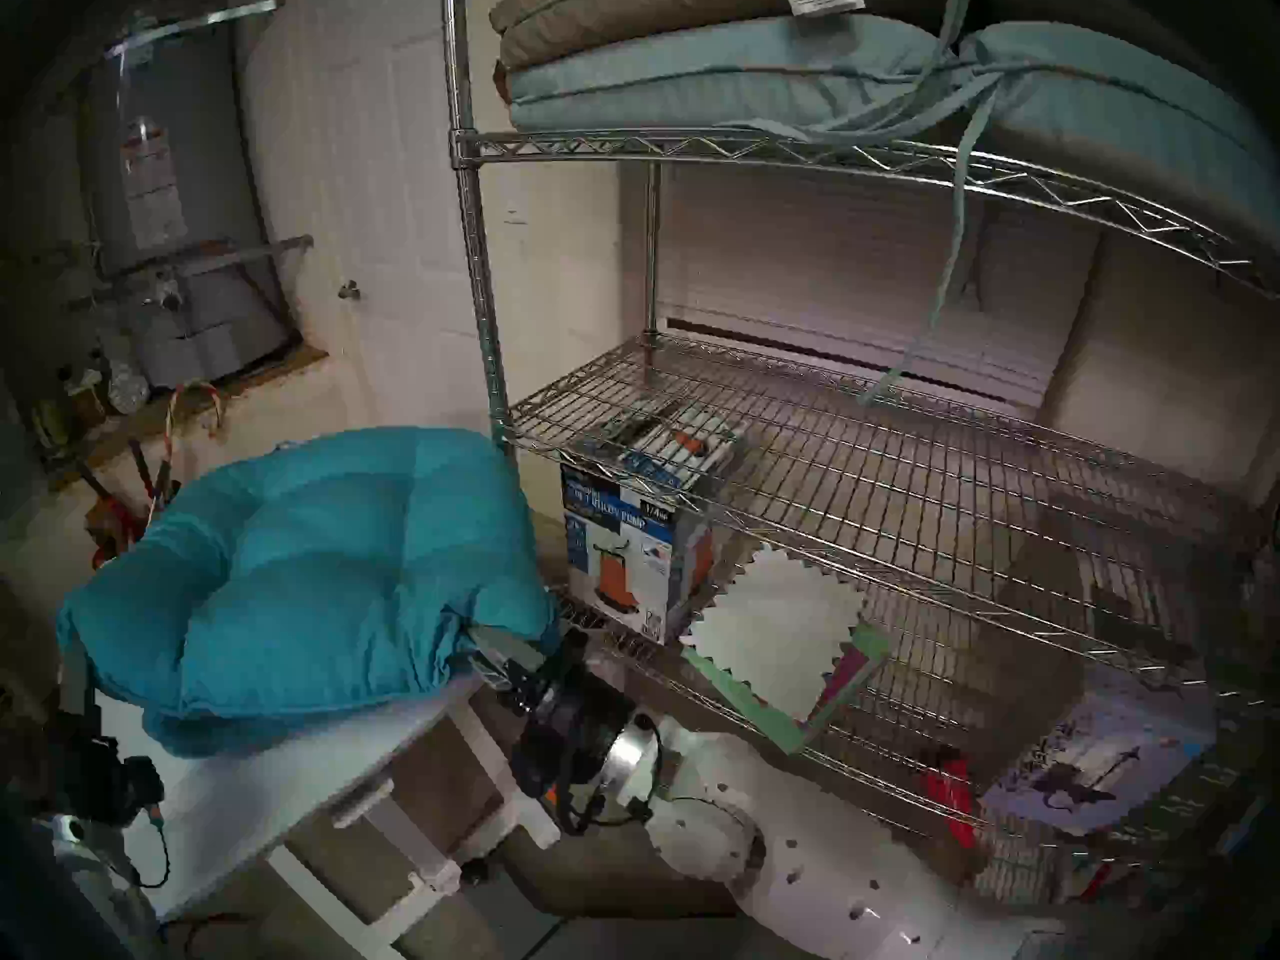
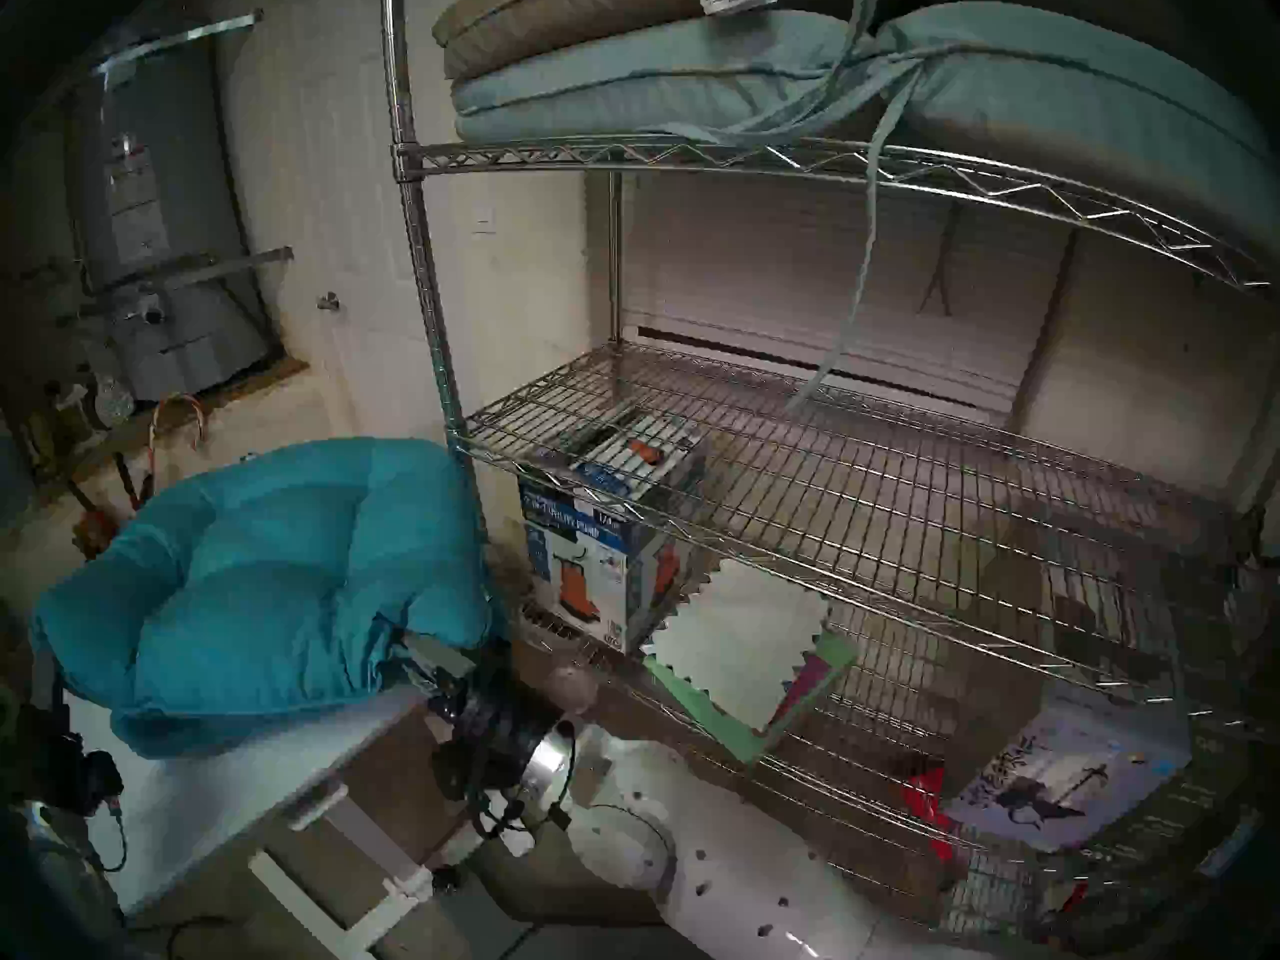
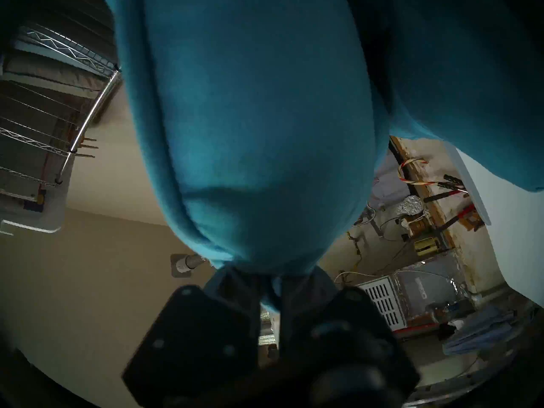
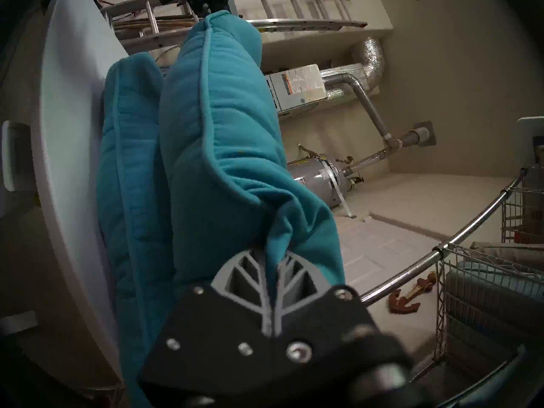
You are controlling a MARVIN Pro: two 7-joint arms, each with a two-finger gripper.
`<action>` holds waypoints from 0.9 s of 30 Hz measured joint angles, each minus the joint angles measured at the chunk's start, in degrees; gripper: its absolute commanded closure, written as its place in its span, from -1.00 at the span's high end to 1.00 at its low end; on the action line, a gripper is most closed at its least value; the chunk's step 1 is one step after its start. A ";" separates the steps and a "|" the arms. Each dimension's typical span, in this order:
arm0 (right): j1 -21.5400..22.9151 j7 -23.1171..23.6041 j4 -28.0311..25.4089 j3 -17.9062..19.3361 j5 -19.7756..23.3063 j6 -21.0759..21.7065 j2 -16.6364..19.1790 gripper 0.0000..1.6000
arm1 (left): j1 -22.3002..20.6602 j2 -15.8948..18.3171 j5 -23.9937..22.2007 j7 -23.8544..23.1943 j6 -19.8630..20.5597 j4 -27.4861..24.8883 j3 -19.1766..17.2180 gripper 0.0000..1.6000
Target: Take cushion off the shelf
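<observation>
While dim overhead, left fingers (image 3: 232, 283) pinch cushion (image 3: 265, 119).

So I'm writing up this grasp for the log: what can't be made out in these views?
- Left gripper, left wrist view: its fingers are dark and blurred, the grip point swallowed by the teal cushion.
- Head views: the left gripper is only a dark shape at the left edge.
- Utility pump box, head views: its top shows only through the wire shelf; small print is unreadable.
- Stacked cushions on the upper tier: cut off by the top edge.
</observation>
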 measured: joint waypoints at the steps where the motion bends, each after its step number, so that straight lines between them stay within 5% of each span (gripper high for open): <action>1: 0.13 0.04 0.12 -0.04 -0.09 0.00 -0.19 -1.00 | -0.04 0.07 0.00 0.00 -0.07 0.08 -0.03 -1.00; 23: 0.27 -1.07 0.90 -0.11 -0.13 0.00 -0.86 -1.00 | 1.31 -1.62 -1.36 0.14 -1.88 0.15 0.53 -1.00; 24: 0.27 -1.08 0.90 -0.11 -0.09 0.01 -0.85 -1.00 | 1.39 -1.73 -1.42 0.14 -1.92 0.13 0.56 0.40; 25: 0.25 -1.08 0.90 -0.11 -0.02 0.02 -0.82 -1.00 | 1.49 -1.87 -1.51 0.08 -2.00 0.08 0.59 1.00; 27: 0.21 -1.10 0.90 -0.11 0.11 0.05 -0.77 -0.33 | 1.67 -2.19 -1.78 -0.22 -2.19 -0.21 0.64 1.00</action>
